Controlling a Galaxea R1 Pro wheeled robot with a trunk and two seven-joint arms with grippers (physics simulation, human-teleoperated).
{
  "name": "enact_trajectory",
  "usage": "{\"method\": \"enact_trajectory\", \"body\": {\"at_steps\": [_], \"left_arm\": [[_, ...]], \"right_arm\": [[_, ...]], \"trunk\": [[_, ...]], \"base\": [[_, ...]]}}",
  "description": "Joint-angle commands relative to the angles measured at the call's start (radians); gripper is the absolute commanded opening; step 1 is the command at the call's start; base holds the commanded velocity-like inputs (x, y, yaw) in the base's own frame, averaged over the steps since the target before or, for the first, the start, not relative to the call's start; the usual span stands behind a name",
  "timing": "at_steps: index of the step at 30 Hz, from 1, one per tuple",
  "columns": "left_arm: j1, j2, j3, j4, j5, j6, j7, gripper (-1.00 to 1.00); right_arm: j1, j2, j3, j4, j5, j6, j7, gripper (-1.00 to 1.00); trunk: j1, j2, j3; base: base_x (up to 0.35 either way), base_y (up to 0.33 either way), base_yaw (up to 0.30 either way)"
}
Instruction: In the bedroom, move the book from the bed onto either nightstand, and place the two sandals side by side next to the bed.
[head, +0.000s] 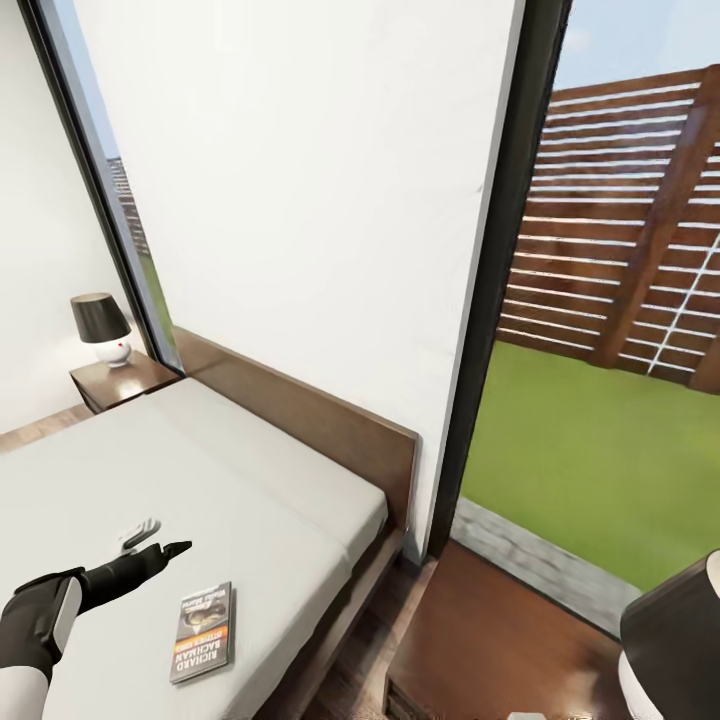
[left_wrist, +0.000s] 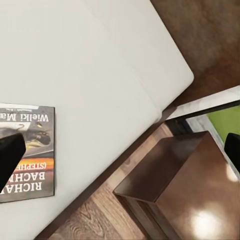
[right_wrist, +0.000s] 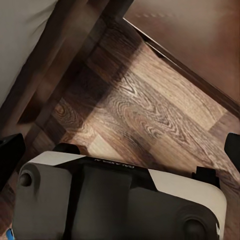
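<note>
My left gripper hovered with fingers spread, holding nothing, at ten o'clock of the book — so thin that I judged a flat pinch on the bed might skid it off the mattress edge.

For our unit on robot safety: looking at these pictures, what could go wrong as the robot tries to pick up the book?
1. The book lies flat on the soft mattress, so the left gripper may press it in or slide it rather than get under it.
2. It sits near the bed's edge; a push could tip it to the floor.
3. A lamp stands on the near nightstand and could be knocked.
</note>
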Motion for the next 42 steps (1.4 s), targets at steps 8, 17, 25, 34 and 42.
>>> {"method": "enact_trajectory", "body": {"at_steps": [8, 17, 25, 34, 42], "left_arm": [[-0.001, -0.001, 0.005, -0.001, -0.008, 0.005, -0.010, 1.00], [-0.001, -0.001, 0.005, -0.001, -0.008, 0.005, -0.010, 1.00], [-0.001, -0.001, 0.005, -0.001, -0.008, 0.005, -0.011, 1.00], [-0.001, -0.001, 0.005, -0.001, -0.008, 0.005, -0.013, 1.00], [-0.001, -0.001, 0.005, -0.001, -0.008, 0.005, -0.013, 1.00]], "right_arm": [[-0.001, 0.000, -0.006, 0.001, -0.001, -0.001, 0.004, 1.00], [-0.001, 0.000, -0.006, 0.001, -0.001, -0.001, 0.003, 1.00], [-0.001, 0.000, -0.006, 0.001, 0.000, -0.001, 0.004, 1.00], [-0.001, 0.001, -0.006, 0.001, -0.001, -0.001, 0.005, 1.00], [-0.001, 0.001, -0.006, 0.001, -0.001, -0.001, 0.004, 1.00]], "trunk": [[0.001, -0.002, -0.015], [0.001, -0.002, -0.029], [0.001, -0.002, -0.042], [0.001, -0.002, -0.056], [0.001, -0.002, -0.069]], "base": [[0.000, 0.000, 0.000], [0.000, 0.000, 0.000], [0.000, 0.000, 0.000], [0.000, 0.000, 0.000], [0.000, 0.000, 0.000]]}}
